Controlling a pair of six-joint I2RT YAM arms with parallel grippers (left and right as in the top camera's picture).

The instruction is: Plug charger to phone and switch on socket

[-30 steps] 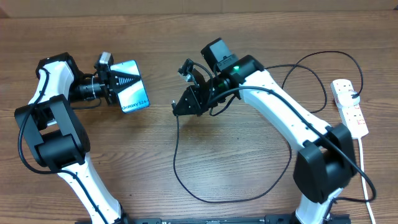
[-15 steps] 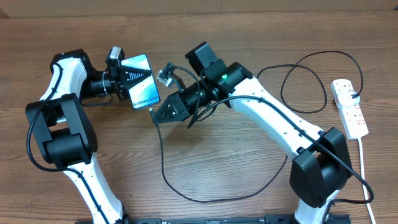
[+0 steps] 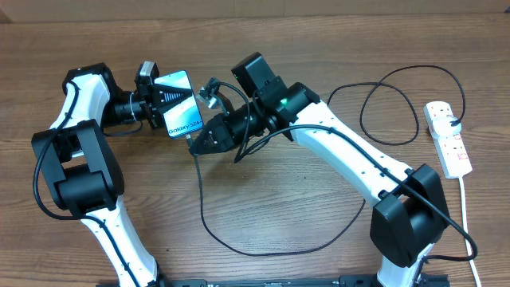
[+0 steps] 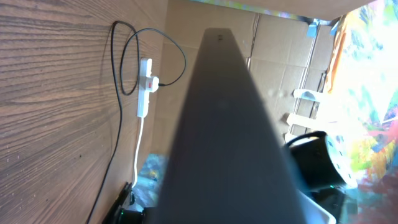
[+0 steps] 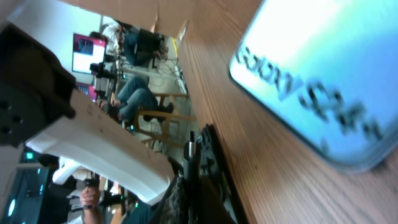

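Observation:
My left gripper is shut on the phone, holding it off the table with the "Galaxy S24" screen facing up. In the left wrist view the phone's dark back fills the middle. My right gripper is shut on the plug end of the charger, right at the phone's lower edge. In the right wrist view the plug tip sticks out of my right gripper, a short gap from the phone screen. The socket lies at the far right with a white plug in it.
The black cable loops widely across the table front and curls near the socket, where a thick white cord runs to the front edge. The socket also shows in the left wrist view. Cardboard boxes stand beyond the table.
My left gripper has carried the phone to the right and up. My right gripper has moved left with the charger end, closing in on the phone's lower edge; the cable loop trailed after it.

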